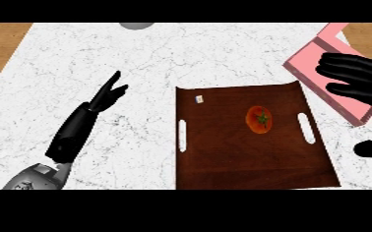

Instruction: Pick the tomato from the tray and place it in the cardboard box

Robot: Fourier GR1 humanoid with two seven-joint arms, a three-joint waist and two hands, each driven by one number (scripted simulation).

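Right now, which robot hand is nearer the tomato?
Right. The right robot hand is up and to the right of the tomato, over the pink box. The left robot hand rests farther off, on the counter left of the tray.

This looks like a kitchen; the work surface is a white marble counter (181,54) with grey veins, the kind found in a home; strips of wooden floor (13,39) show past its far corners; a dark wooden serving tray (247,152) with cut-out handles lies on it, with a tomato (259,119) on the tray; a grey round object (137,25) sits at the far edge, too cut off to identify.
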